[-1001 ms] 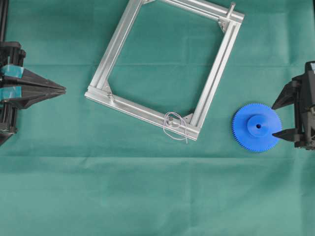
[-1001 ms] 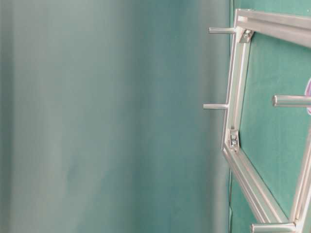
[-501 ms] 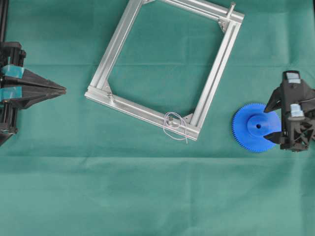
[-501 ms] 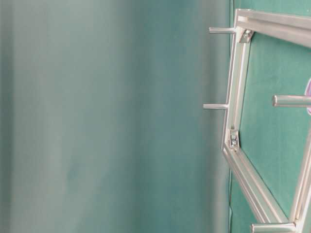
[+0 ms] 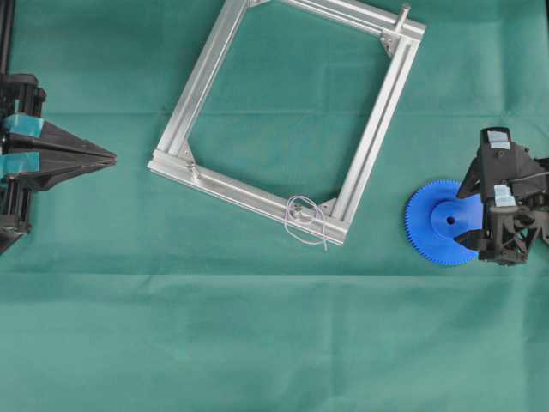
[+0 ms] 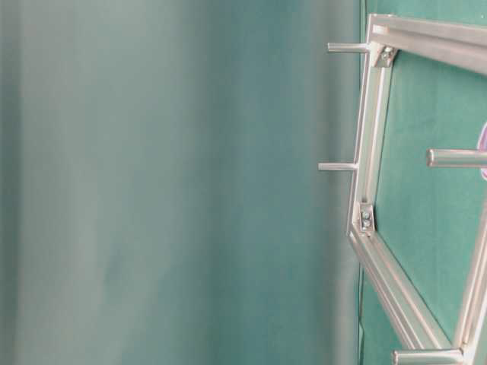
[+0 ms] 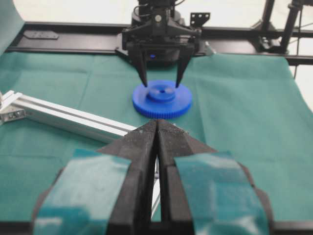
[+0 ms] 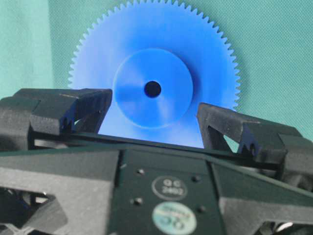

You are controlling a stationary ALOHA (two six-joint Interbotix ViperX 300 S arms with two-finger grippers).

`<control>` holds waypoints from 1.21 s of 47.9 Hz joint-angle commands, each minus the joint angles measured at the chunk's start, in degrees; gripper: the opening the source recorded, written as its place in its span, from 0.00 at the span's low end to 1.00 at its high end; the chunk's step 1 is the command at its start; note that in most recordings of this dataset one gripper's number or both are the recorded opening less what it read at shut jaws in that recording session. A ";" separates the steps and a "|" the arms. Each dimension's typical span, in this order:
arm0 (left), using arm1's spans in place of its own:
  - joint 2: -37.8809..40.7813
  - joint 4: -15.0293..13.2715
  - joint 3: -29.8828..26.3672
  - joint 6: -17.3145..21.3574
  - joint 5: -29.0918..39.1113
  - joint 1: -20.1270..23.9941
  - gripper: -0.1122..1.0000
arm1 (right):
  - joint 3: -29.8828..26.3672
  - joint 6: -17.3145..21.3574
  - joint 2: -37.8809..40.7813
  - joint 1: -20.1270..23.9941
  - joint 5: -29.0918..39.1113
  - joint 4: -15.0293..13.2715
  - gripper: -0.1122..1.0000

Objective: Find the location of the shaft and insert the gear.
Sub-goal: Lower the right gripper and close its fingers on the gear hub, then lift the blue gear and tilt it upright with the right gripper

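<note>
The blue gear [image 5: 437, 225] lies flat on the green cloth at the right, seen too in the left wrist view [image 7: 162, 102] and the right wrist view [image 8: 152, 63]. My right gripper [image 5: 467, 215] hangs over its right half, open, one finger on each side of the raised hub [image 8: 152, 88] without touching it. The shaft [image 5: 296, 215], a tiny pin ringed by a pale wire loop, stands on the near corner of the aluminium frame [image 5: 249, 195]. At the far left my left gripper [image 5: 111, 156] is shut and empty [image 7: 157, 123].
A taller silvery peg [image 5: 401, 15] stands on the frame's far right corner. The table-level view shows the frame [image 6: 367, 137] edge-on with pegs [image 6: 338, 166] sticking out. Green cloth [image 5: 257, 343] covers the table.
My right gripper has come in from the right edge, turned downward, and now straddles the gear's hub. The gear, frame and left arm have not moved.
</note>
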 commanded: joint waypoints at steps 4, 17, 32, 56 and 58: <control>0.53 -0.09 -1.41 0.00 -0.09 0.00 0.11 | -1.32 0.00 0.70 0.09 -0.97 -0.09 0.92; 0.62 -0.09 -1.32 0.00 0.09 0.00 0.11 | -2.11 0.00 4.04 0.00 -1.76 -0.09 0.92; 0.62 -0.09 -1.32 0.00 0.26 0.00 0.11 | -2.90 0.97 6.42 0.62 -1.76 0.00 0.92; 0.53 -0.09 -1.41 0.00 0.70 0.00 0.11 | -3.08 1.76 7.91 0.97 0.18 0.00 0.92; 0.62 -0.09 -1.32 0.00 0.70 0.00 0.11 | -3.08 1.76 7.91 0.97 0.62 -0.09 0.92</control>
